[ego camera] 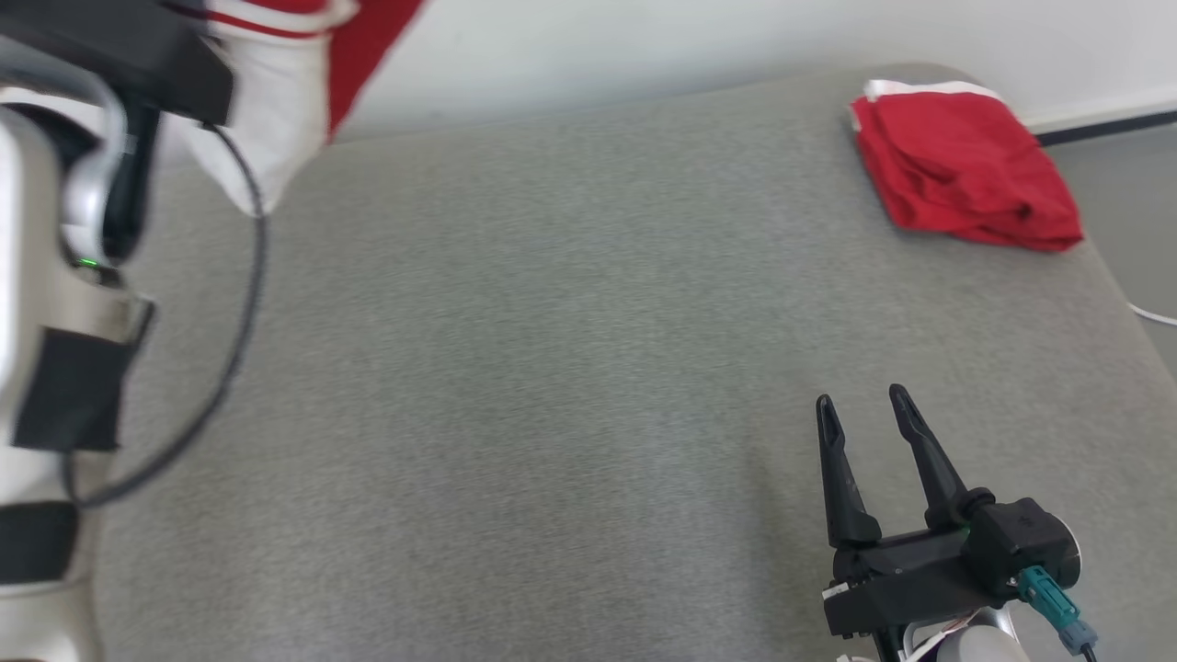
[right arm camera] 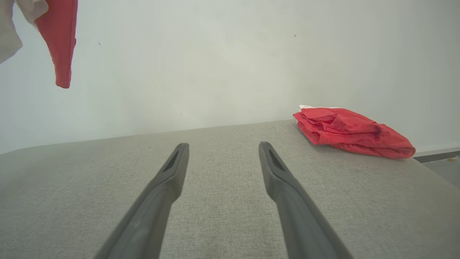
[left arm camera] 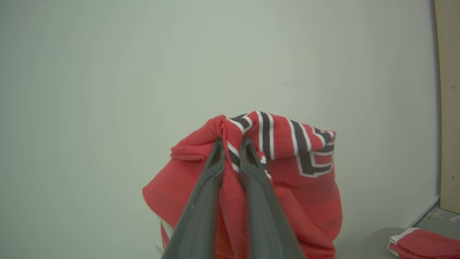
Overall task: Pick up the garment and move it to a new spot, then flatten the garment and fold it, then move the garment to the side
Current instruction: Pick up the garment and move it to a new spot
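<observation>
I see my left tool (left arm camera: 231,144) clamped on the garment (left arm camera: 294,172): the two dark fingers (left arm camera: 201,201) are nearly together, with a bunch of the red fabric squeezed between them near the tips. The garment is red, with dark and white stripes and a dark printed shape outlined in white, and it hangs in the air in front of the pale wall (left arm camera: 107,72). In the head view the garment (ego camera: 276,92) is at the top left corner, above the far left part of the table (ego camera: 552,368). There it shows a white part with a thin red line and a red part beside it, a little blurred. The lower end of the garment does not touch the grey fabric of the table. My left arm (ego camera: 46,322) is pale and rises along the left edge of this view, with a dark cable (ego camera: 248,303) curving beside it. My right tool (ego camera: 861,397) is low at the near right side of the table. Its fingers stand well apart with nothing between them, and they point toward the wall. A folded red garment (ego camera: 965,170) with a white edge lies at the far right corner of the table, well apart from both tools.
</observation>
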Motion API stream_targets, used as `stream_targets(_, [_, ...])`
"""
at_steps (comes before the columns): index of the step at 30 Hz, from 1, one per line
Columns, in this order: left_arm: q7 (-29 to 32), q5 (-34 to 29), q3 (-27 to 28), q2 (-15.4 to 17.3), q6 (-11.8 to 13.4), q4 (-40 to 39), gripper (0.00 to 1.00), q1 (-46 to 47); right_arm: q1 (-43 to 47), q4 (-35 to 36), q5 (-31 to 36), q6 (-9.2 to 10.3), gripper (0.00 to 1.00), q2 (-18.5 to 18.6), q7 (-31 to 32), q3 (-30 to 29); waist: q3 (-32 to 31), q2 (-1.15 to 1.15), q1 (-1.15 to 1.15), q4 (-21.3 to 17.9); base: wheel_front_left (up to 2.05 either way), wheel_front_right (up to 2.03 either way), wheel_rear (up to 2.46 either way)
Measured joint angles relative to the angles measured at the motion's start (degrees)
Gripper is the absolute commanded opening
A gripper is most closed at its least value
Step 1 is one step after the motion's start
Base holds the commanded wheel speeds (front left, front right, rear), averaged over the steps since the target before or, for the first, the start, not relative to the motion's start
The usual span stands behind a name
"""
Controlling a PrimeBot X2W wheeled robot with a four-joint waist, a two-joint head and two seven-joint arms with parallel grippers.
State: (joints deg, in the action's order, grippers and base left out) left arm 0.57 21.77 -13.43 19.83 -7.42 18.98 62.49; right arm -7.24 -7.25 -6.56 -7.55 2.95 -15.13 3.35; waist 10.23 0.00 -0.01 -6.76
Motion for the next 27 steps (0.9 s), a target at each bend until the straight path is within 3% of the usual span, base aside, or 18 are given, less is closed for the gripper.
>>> stream_targets(13, [-1.1, 5.9, -6.8, -7.8, 0.5, -8.1, 0.00, -16.3, 0.7, -0.4, -0.6, 0.00, 1.00, 0.0, 0.0, -1.0, 0.6, 0.00, 0.01, -5.7, 0.00, 0.00, 0.00])
stream_targets(27, [-8.4, 8.5, -10.3, -10.0, 0.8, 5.8, 0.00, -35.8, 0.4, -1.3, -0.7, 0.00, 1.00, 0.0, 0.0, 0.0, -0.2, 0.00, 0.01, -5.4, 0.00, 0.00, 0.00])
